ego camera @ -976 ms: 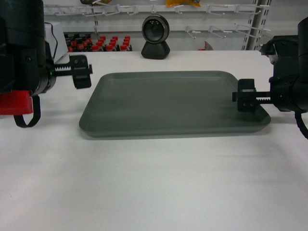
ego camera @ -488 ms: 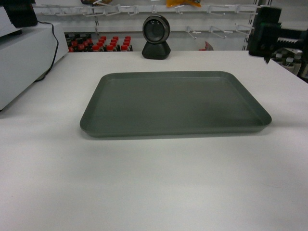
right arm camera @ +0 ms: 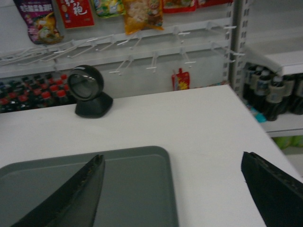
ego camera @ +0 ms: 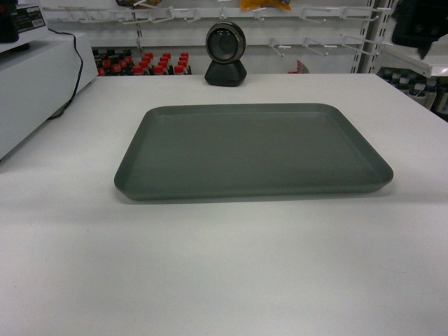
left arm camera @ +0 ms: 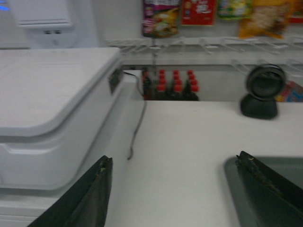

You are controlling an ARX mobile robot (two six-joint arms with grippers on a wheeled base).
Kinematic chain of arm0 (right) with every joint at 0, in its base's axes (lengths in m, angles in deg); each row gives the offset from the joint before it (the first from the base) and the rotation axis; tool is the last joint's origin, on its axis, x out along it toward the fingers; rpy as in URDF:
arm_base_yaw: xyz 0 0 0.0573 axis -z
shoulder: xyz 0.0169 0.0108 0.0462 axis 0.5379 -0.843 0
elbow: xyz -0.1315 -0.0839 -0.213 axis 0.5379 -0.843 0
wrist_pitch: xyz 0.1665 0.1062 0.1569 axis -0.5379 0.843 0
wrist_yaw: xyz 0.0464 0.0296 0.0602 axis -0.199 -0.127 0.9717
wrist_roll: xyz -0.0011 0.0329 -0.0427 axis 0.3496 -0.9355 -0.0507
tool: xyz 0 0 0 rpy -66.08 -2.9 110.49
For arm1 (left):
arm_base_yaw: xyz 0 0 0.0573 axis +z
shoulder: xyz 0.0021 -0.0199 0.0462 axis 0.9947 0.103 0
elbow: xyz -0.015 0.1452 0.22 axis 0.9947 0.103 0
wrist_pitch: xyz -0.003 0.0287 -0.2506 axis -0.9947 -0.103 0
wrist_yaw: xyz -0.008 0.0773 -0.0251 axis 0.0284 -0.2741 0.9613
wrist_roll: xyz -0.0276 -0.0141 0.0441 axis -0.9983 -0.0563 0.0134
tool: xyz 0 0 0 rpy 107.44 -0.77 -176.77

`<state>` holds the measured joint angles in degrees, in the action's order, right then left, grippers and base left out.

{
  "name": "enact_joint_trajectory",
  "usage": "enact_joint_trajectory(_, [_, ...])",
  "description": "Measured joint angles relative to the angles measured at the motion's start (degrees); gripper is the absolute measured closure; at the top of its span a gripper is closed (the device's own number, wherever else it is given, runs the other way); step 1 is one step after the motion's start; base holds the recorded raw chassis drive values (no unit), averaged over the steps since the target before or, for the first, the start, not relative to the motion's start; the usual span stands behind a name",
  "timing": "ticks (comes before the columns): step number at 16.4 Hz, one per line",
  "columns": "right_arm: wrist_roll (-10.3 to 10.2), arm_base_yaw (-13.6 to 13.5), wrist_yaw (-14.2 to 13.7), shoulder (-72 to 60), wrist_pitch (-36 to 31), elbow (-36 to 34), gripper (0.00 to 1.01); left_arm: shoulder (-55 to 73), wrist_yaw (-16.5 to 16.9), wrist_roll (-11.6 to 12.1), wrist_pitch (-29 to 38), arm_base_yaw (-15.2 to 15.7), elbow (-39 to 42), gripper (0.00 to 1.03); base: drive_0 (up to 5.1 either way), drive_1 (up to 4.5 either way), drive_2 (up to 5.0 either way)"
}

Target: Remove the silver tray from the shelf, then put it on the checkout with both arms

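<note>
Both arms have pulled back off the silver tray (ego camera: pixel 252 150) since a second ago, when their grippers sat at its left and right ends; head view now shows only dark bits of both arms at the top left and right corners. Tray is dull matte grey metal, shallow, rounded corners, low rim, lying flat on the smooth white checkout (ego camera: pixel 224 266) near a round black scanner (ego camera: pixel 225 54). Left gripper (left arm camera: pixel 174 194) and right gripper (right arm camera: pixel 173 189) both hang above the checkout with thin black fingers spread wide, holding nothing.
</note>
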<state>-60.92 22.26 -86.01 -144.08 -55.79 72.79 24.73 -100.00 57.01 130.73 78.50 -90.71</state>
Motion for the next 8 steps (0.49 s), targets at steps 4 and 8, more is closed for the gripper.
enact_joint_trajectory(4, [6.25,0.92,-0.72,12.33,-0.50,-12.24,0.48,-6.95,7.02,-0.04,1.07,0.26,9.60,0.59,0.0,0.00,0.0])
enact_joint_trajectory(8, [7.34,0.76,-1.07,36.33,12.20,-24.98,0.94,-15.93,8.72,-0.26,2.86,1.86,20.02,1.03,0.0,0.00,0.0])
